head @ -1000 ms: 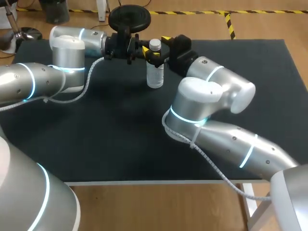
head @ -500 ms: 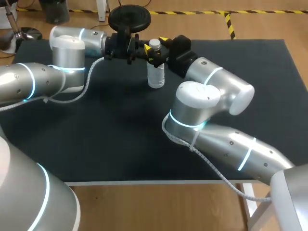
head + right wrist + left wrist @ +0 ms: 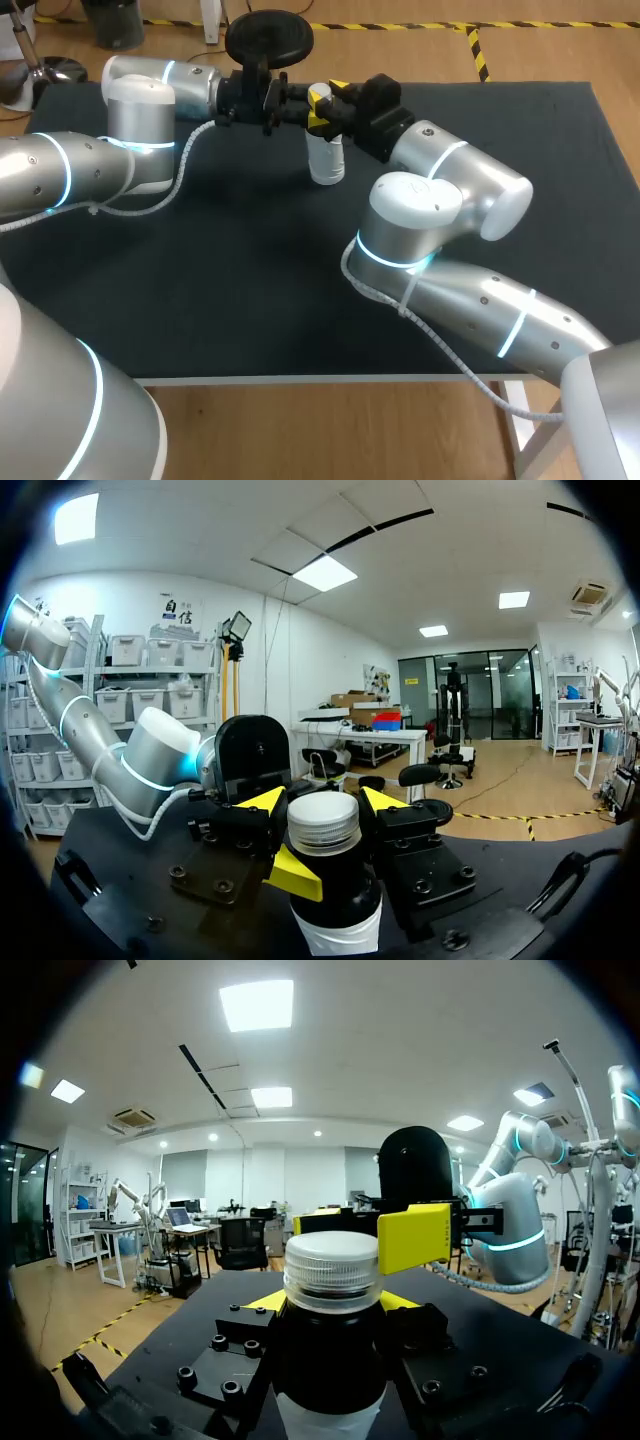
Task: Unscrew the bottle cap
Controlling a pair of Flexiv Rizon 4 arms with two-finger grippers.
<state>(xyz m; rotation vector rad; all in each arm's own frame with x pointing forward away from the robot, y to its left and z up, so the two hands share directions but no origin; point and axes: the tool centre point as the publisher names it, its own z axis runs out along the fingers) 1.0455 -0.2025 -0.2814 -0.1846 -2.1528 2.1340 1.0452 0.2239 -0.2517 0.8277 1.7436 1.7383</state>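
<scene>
Bottle cap [image 3: 332,1268], white with a ribbed edge, sits on top of a small bottle [image 3: 326,160] that stands upright on the black table [image 3: 200,290], at the far side near the middle. Both of my arms meet at it. My left arm [image 3: 70,165] comes in from the left along the far edge, and my left gripper [image 3: 300,108] pinches the bottle just below the cap. In the left wrist view its black fingers sit against either side of the neck and shoulder, with only slivers of their yellow tips [image 3: 266,1300] showing under the cap's rim. My right arm [image 3: 450,230] comes in from the near right, bends at a large elbow and stretches to the far side, so my right gripper [image 3: 329,93] meets the bottle from the right, facing the left one. Its fingers sit at cap height, above the left gripper's. In the right wrist view the cap lies between its two yellow fingertips [image 3: 262,800], and the black finger blocks press against the cap from both sides, so it is clamped on the cap. In the head view those fingertips hide most of the cap. The bottle's base rests on the table.
</scene>
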